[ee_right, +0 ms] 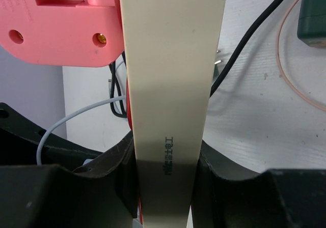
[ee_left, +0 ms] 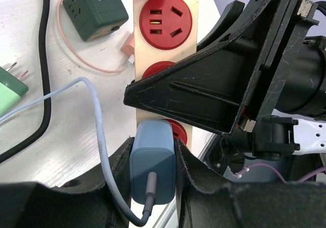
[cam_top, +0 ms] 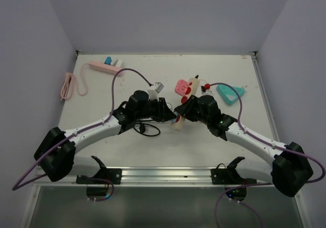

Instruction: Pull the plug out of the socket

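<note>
The plug point(ee_left: 153, 162) is a blue-grey block with a pale blue cable point(ee_left: 97, 131) leaving its rear. It sits in the nearest red socket point(ee_left: 178, 130) of a cream socket strip point(ee_left: 164, 52). My left gripper point(ee_left: 154, 159) is shut on the plug's two sides. From the other side, my right gripper point(ee_right: 165, 182) is shut across the strip's plain cream side edge. In the top view both grippers, left point(cam_top: 164, 111) and right point(cam_top: 184, 108), meet at the table's middle over the strip point(cam_top: 178, 122); the plug is hidden there.
A dark green cube adapter point(ee_left: 94, 9), a thin pink cable point(ee_left: 91, 60), a black cable point(ee_left: 46, 85) and a green plug point(ee_left: 10, 93) lie beside the strip. A pink strip point(cam_top: 104, 66) and coiled pink cord point(cam_top: 69, 85) sit back left, a teal object point(cam_top: 227, 93) back right.
</note>
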`<state>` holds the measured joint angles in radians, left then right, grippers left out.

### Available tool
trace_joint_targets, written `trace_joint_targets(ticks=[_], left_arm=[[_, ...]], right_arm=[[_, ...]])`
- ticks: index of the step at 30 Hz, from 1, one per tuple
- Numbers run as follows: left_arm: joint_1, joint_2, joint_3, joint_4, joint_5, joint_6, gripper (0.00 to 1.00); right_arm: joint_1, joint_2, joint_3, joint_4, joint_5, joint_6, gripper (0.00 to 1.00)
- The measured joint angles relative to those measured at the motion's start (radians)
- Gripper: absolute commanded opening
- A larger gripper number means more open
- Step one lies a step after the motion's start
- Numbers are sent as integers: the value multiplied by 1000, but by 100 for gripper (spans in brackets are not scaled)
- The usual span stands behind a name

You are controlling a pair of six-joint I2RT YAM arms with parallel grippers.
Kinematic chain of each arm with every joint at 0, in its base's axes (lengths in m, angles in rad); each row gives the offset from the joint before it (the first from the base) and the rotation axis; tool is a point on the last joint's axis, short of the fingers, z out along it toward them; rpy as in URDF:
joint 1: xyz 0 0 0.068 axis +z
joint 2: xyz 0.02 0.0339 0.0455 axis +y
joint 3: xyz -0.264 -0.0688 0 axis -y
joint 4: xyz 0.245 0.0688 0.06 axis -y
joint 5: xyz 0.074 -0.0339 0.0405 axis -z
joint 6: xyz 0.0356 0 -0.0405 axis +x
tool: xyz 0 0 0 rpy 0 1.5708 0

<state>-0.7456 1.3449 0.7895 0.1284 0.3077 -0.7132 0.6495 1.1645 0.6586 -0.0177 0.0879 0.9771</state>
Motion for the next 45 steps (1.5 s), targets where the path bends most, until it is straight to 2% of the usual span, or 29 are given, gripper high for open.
trace_joint_targets(ticks=[3, 7, 9, 11, 16, 20, 26, 28, 29, 33, 36, 37, 41, 43, 45], left_arm=[[18, -24, 0, -27, 15, 1, 0], [137, -146, 14, -130, -44, 30, 0], [162, -183, 43, -177, -75, 47, 0], [163, -204, 64, -206, -86, 64, 0], [162, -190, 63, -238, -79, 88, 0], [162, -106, 13, -191, -34, 86, 10], [158, 138, -32, -65, 45, 66, 25], [156, 184, -41, -26, 57, 55, 38], [155, 195, -45, -10, 59, 51, 40], [154, 195, -55, 57, 65, 35, 52], [154, 176, -81, 93, 68, 23, 67], [154, 164, -93, 96, 67, 18, 75], [154, 81, -148, 82, 56, 16, 93], [154, 27, -155, 62, 48, 16, 100], [154, -30, -156, 47, 38, 16, 100]], right_arm=[[0, 1, 1, -5, 10, -24, 0], [-115, 32, -62, -189, 198, -106, 0], [-145, 58, -95, -291, 263, -138, 0], [-145, 58, -103, -339, 269, -158, 0], [-145, -17, -98, -320, 228, -224, 0], [-144, -78, -58, -294, 145, -301, 0], [-138, -104, -1, -232, -11, -388, 0], [-137, -104, 3, -222, -55, -404, 0], [-136, -104, 3, -221, -69, -409, 0], [-127, -104, 3, -221, -126, -429, 0], [-124, -104, 3, -221, -155, -440, 0], [-121, -104, 3, -220, -161, -444, 0], [-114, -104, 3, -217, -183, -448, 0], [-105, -103, 3, -212, -187, -448, 0], [-93, -101, 6, -210, -188, -449, 0]])
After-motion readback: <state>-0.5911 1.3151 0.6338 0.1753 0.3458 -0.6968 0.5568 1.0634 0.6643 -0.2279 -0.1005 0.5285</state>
